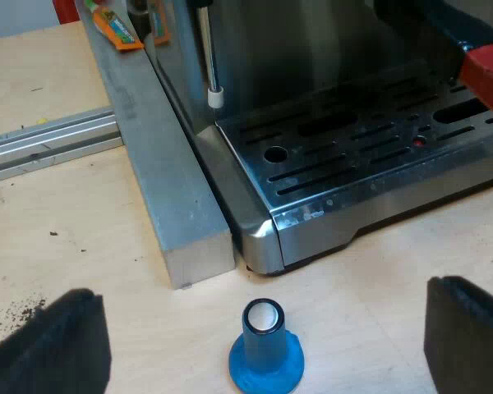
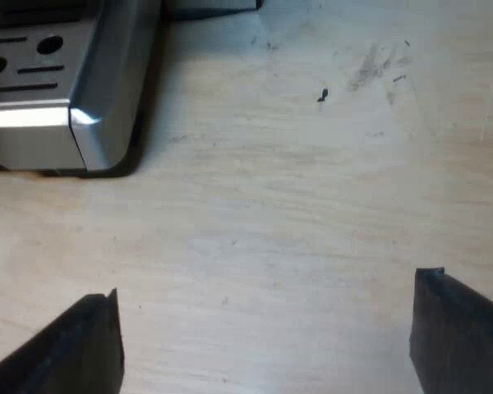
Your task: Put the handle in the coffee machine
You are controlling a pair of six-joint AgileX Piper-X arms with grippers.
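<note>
Well, left gripper (image 1: pixel 267 332), right gripper (image 2: pixel 267 332) gape empty; red handle end (image 1: pixel 486 70) well apart.

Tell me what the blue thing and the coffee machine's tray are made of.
The blue tamper looks like matte plastic, probably: even, dull colour. The drip tray looks like brushed metal: silvery, with bright glints at its corner.
</note>
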